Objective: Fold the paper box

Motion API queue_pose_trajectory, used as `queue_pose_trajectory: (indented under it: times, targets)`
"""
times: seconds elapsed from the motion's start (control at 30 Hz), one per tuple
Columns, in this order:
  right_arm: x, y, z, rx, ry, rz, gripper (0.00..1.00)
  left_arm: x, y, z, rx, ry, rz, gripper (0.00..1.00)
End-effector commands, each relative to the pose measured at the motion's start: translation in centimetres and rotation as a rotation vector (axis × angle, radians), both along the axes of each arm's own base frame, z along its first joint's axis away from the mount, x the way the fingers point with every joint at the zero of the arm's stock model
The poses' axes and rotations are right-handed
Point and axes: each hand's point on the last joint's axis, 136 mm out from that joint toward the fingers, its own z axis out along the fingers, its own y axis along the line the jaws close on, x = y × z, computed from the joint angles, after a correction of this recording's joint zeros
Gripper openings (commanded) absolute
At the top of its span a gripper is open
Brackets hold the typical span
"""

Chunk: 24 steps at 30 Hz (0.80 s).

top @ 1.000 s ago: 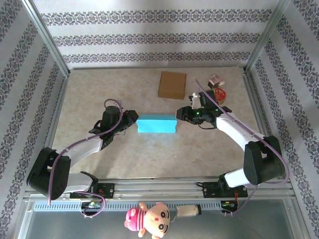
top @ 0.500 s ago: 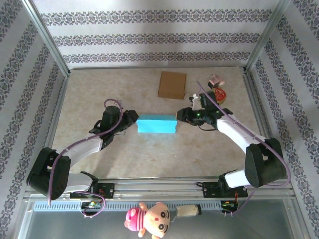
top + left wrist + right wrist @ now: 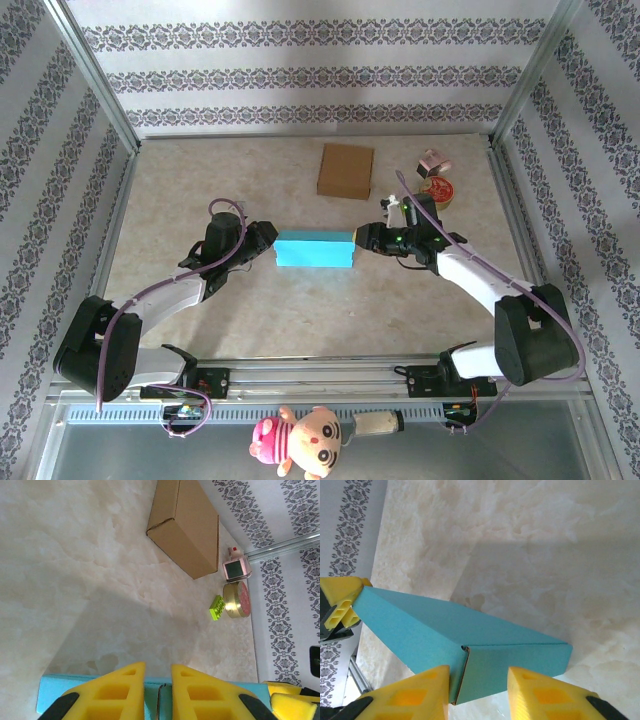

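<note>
The paper box (image 3: 314,250), light blue, is held up above the bench (image 3: 200,170) in the middle of the top view. It looks already shaped as a long closed block.

The left end effector (image 3: 158,667) is at the left end of the box. Its yellow fingers (image 3: 115,692) are drawn close, with only a narrow slit between them. An edge of the box sits in this slit, so it appears to pinch the box there.

The right end effector (image 3: 477,672) is at the right end of the box. Its fingers are spread, one on each side of the end corner. In the right wrist view a small seam shows where the end flap meets the side.

I judge the step in hand to be the closing of this right end flap. The next move calls for the right fingers to press the flap in squarely, while the left side keeps the box from sliding. The paper is thin and can dent under too much force.
</note>
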Motion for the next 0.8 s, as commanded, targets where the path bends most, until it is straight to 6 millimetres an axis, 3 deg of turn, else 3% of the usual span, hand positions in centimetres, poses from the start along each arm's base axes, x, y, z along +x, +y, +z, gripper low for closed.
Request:
queue_pose_trajectory:
  times: [0.0,0.2,0.37,0.5,0.77]
  targets:
    - [-4.4,-4.5,-10.0,-0.317,0.263,-0.090,0.31,-3.1,1.2,-4.9,0.117,0.146,-0.041,0.17]
    - [-3.5,-4.7,-8.2,-0.335,0.197,-0.104,0.32,-6.2,0.8,-5.9,0.164,0.143,-0.150,0.19]
    - [-3.3,-4.8,-8.4,-0.346,0.202,-0.097,0.33,-7.9,1.4,-7.5,0.215,0.116,-0.169,0.23]
    - [-2.8,-4.0,-7.6,-0.327,0.186,-0.083,0.33,-7.3,0.5,-4.5,0.160,0.024,-0.190,0.33]
    - [-1.0,-3.3,-5.3,-0.318,0.128,-0.079,0.34,-5.5,2.1,3.1,0.119,-0.102,-0.037,0.62]
